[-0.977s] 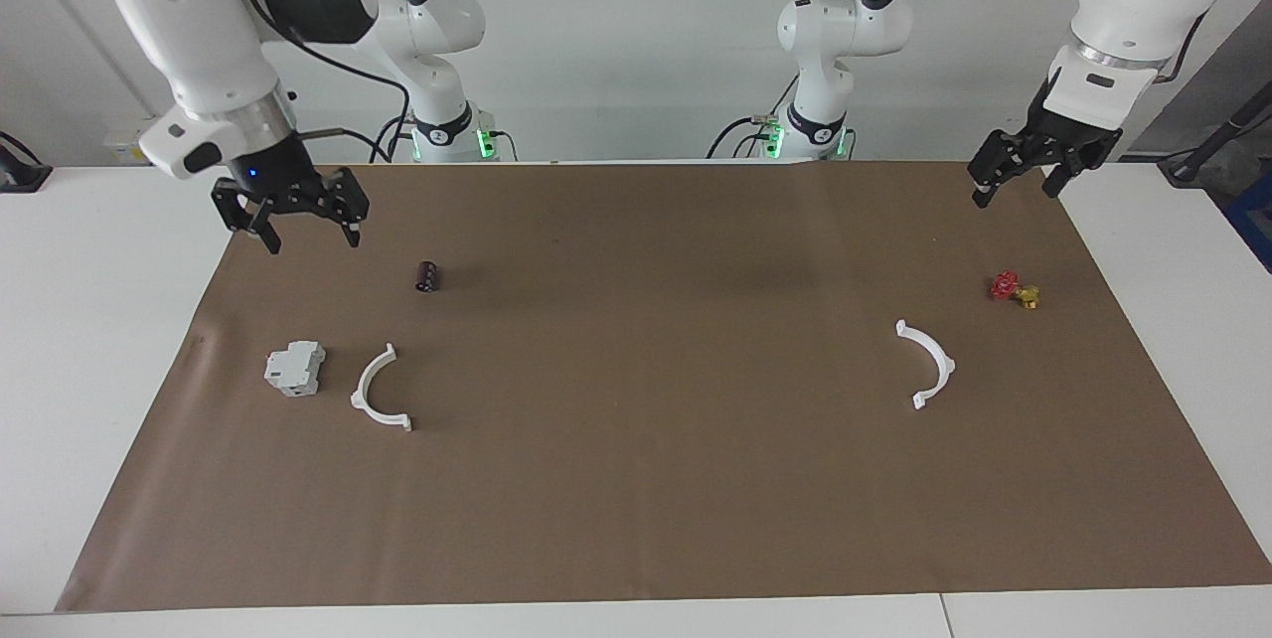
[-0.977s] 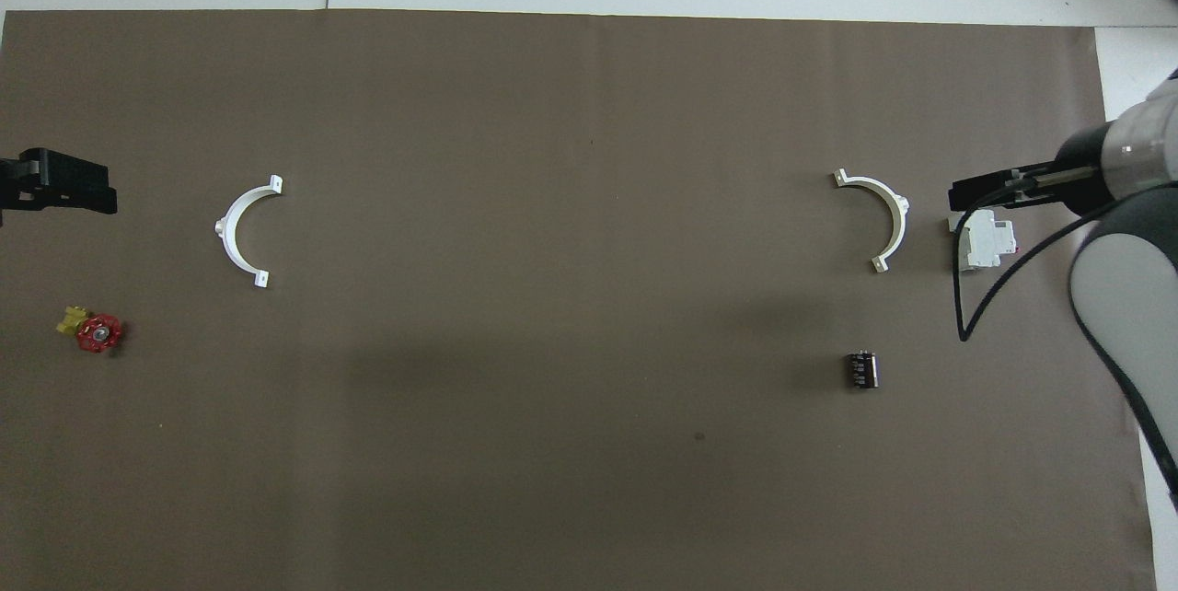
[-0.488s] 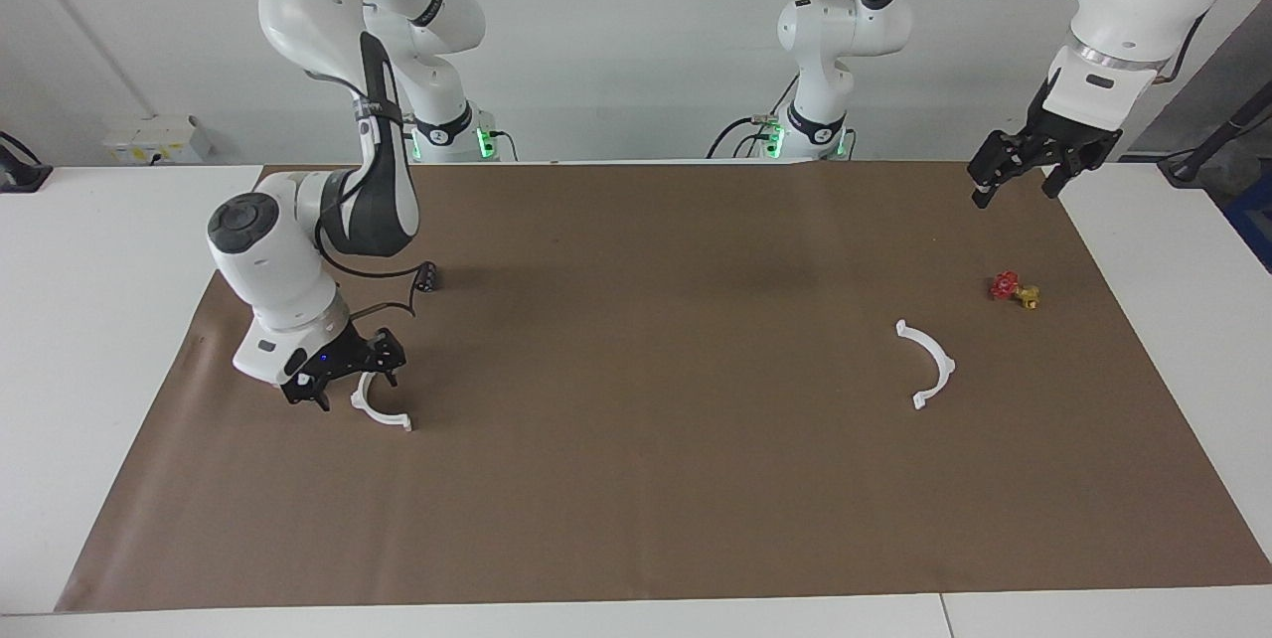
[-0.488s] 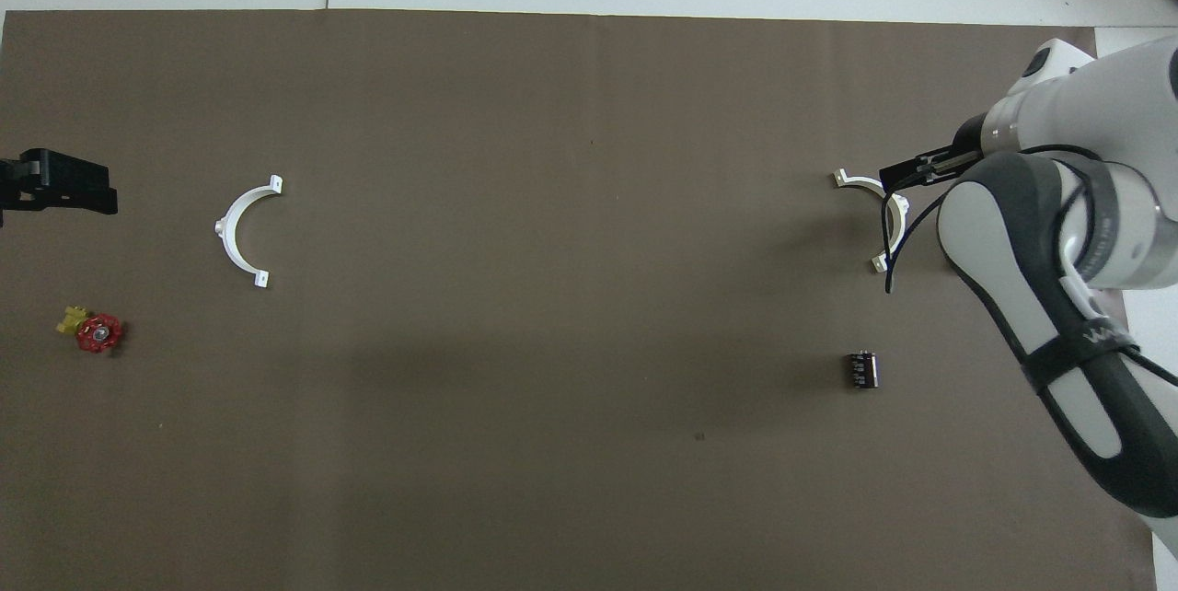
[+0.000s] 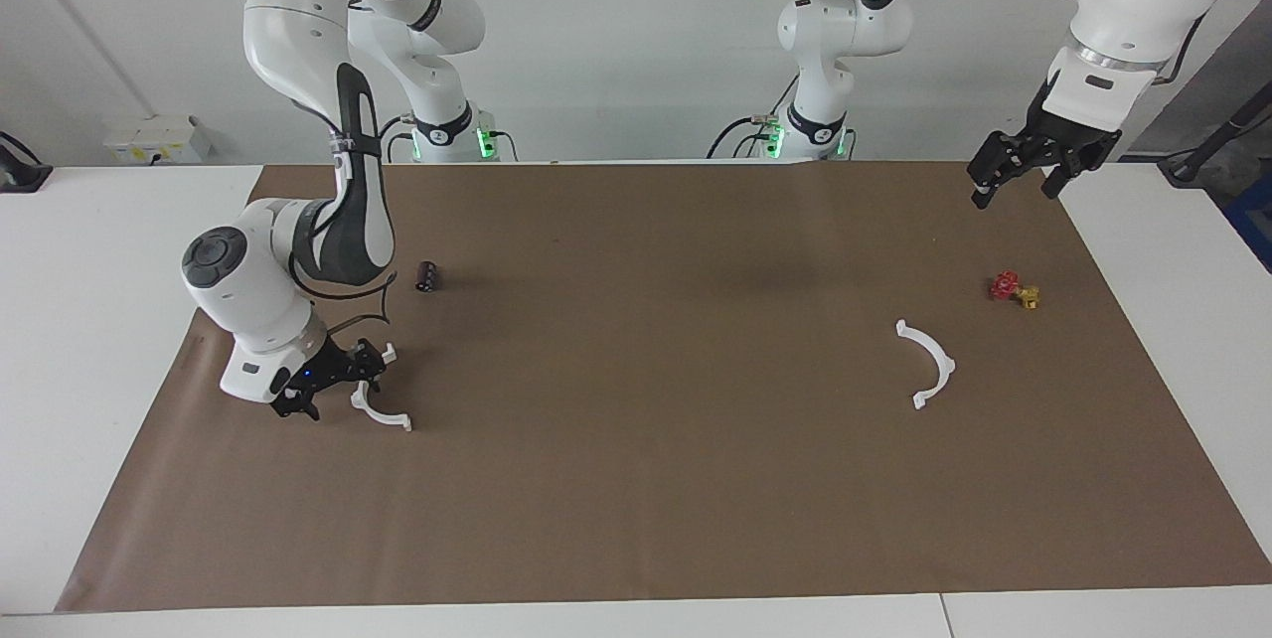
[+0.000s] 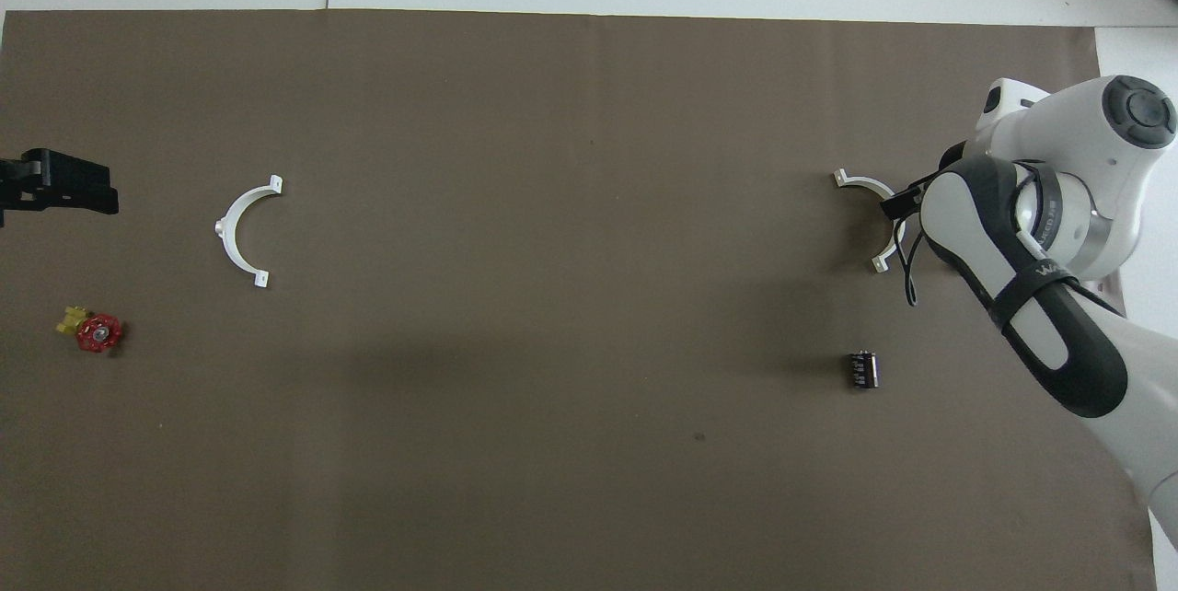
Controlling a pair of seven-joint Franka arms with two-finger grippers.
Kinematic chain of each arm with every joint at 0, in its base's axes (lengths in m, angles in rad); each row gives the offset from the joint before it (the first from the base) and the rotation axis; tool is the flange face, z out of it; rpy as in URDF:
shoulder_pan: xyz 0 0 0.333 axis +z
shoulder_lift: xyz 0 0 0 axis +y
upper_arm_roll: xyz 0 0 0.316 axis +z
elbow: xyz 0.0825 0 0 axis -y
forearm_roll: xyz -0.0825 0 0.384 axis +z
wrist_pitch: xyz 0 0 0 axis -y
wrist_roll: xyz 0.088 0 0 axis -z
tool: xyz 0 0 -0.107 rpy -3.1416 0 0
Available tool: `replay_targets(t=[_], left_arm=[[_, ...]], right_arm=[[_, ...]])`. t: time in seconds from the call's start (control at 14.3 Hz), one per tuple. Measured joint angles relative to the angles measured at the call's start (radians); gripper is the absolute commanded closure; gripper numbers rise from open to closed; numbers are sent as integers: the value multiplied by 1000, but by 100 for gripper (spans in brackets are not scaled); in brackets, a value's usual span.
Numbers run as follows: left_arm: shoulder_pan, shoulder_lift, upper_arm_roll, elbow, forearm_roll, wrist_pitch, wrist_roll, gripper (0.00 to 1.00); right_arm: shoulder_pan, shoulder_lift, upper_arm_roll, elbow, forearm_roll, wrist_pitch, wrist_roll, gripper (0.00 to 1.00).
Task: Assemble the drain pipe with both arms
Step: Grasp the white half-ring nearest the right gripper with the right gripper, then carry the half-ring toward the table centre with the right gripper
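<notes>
Two white half-rings of the drain pipe lie apart on the brown mat. One half-ring (image 5: 382, 413) (image 6: 858, 180) lies toward the right arm's end. The other half-ring (image 5: 935, 366) (image 6: 234, 233) lies toward the left arm's end. My right gripper (image 5: 338, 388) is low at the mat, open, at the middle of the first half-ring's arc. I cannot tell whether it touches the half-ring. In the overhead view the right arm (image 6: 1031, 250) covers the gripper and part of that half-ring. My left gripper (image 5: 1024, 179) (image 6: 57, 191) waits open and empty, raised over the mat's edge.
A small black cylinder (image 5: 427, 275) (image 6: 862, 369) lies nearer to the robots than the right gripper's half-ring. A red and yellow valve piece (image 5: 1012, 289) (image 6: 92, 331) lies toward the left arm's end. The brown mat (image 5: 646, 439) covers the table. The right arm hides the grey-white block.
My right arm has swung down from above the mat's edge to the half-ring at its end, then settled slightly lower and outward. It now hides the grey-white block. The left arm has not moved.
</notes>
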Motion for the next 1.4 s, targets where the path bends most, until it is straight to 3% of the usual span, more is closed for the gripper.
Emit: replay_targets(t=[0.07,0.14,0.21,0.63,0.84,1.05,1.4], left_arm=[[0,0,0,0,0,0,0,0],[0,0,0,0,0,1,0,0],[0,0,0,0,0,1,0,0],[0,-3,0,-13,0,18,0,0],[0,-5,0,-20,0,21,0,0],[0,-6,0,-24,0,26,0,0],[0,-6,0,-25,0,32,0,0]], right_arm=[[1,2,2,-4,0,0,0,37],[2,5,3,-9,0,2,0,78],[3,8,3,-12,0,8,0,100],[4,10,3,-17,0,25,-19,100],[22,6,4,18,0,-46,15,100],[107,-14,4,100,-11,-188,251,100],[334,-18,9,128,-51,-195,759,100]])
